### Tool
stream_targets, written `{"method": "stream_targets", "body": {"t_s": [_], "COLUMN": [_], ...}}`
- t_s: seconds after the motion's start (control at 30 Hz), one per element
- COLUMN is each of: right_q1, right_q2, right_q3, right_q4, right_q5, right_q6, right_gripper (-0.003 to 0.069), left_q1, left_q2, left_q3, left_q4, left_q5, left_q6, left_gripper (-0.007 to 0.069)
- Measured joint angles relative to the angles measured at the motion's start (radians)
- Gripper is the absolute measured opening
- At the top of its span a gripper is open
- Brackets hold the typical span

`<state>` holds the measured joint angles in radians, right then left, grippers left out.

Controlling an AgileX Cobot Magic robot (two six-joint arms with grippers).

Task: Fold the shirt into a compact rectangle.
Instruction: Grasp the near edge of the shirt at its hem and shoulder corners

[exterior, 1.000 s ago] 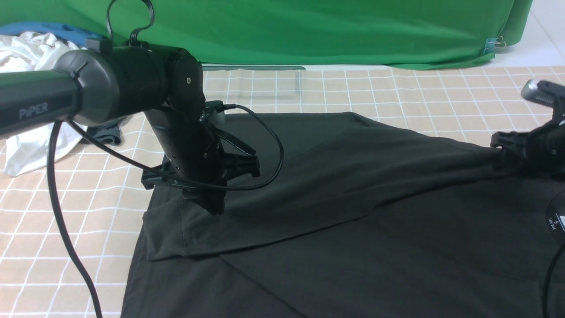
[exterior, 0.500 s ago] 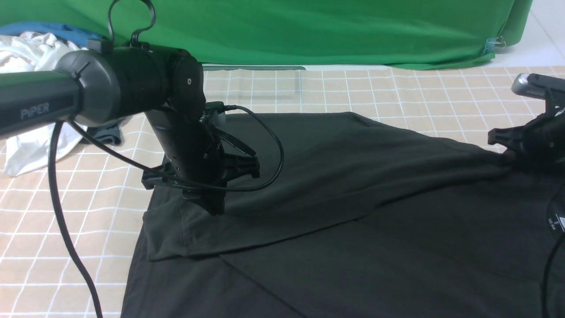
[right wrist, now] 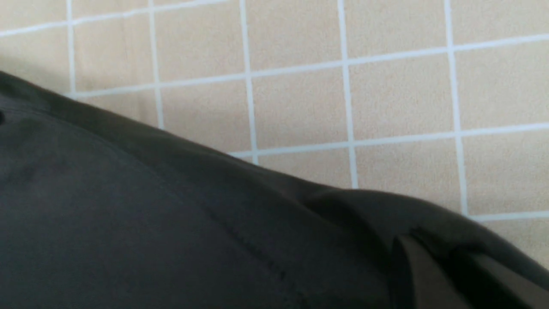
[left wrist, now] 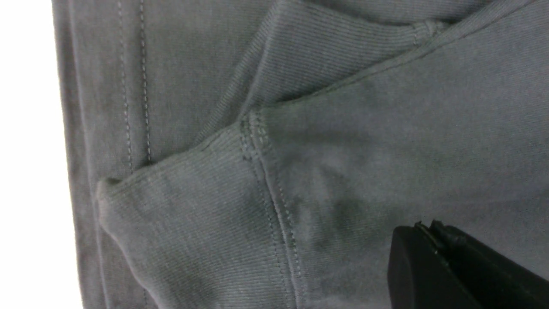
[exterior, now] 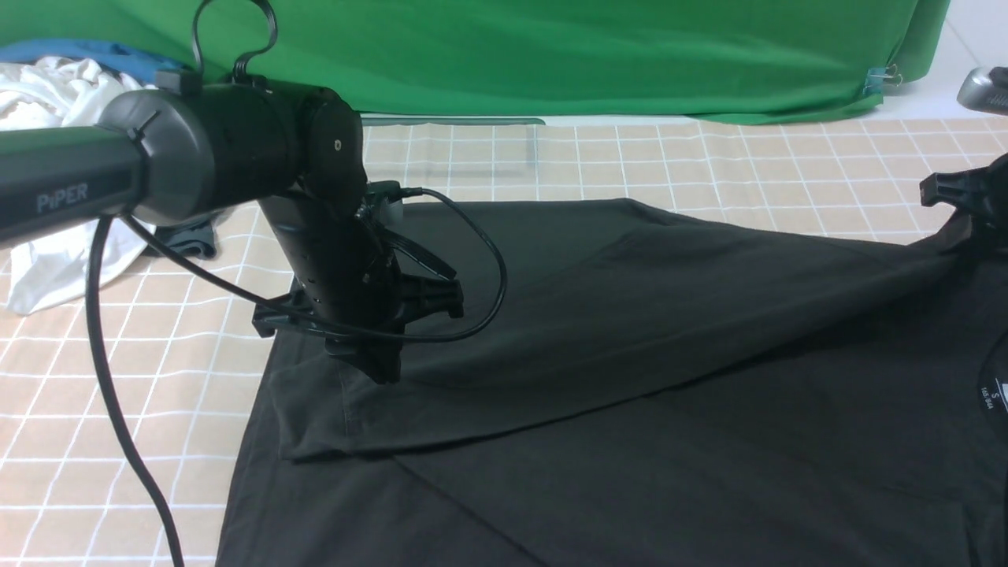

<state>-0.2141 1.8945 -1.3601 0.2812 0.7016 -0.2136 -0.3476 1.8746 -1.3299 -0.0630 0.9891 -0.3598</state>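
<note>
The shirt [exterior: 630, 331] lies spread on the desk [exterior: 709, 173], one flap folded over. The left end effector [exterior: 378, 366], closed, is at that flap. The right end effector [exterior: 962, 220] pinches the flap's other end, raised.

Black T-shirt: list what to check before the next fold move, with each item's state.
1. Right tool shut on the large black short-sleeved T-shirt: ok, fabric rises taut to it.
2. Left tool shut: ok; pinching fabric, only pressing it or just above it: cannot tell.
3. Folded flap lying flat: not ok, its right end is raised.
4. Black cable clear of the fabric: cannot tell; it loops low over the flap.
5. Crumpled white garment clear of the shirt: ok, apart at far left.
</note>
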Motion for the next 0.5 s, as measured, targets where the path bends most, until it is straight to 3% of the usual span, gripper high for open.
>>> {"method": "stream_targets", "body": {"t_s": [0.5], "right_q1": [0.0], "right_q2": [0.051], "right_q3": [0.0], "right_q4": [-0.059], "right_q5": [-0.188], "right_q6": [0.022], "right_gripper": [0.0064], "left_q1": [0.0], "left_q2": [-0.05], "left_q3": [0.0], "left_q4": [0.022], "left_q5": [0.013], "left_q6": [0.0], "left_gripper": [0.0013]}}
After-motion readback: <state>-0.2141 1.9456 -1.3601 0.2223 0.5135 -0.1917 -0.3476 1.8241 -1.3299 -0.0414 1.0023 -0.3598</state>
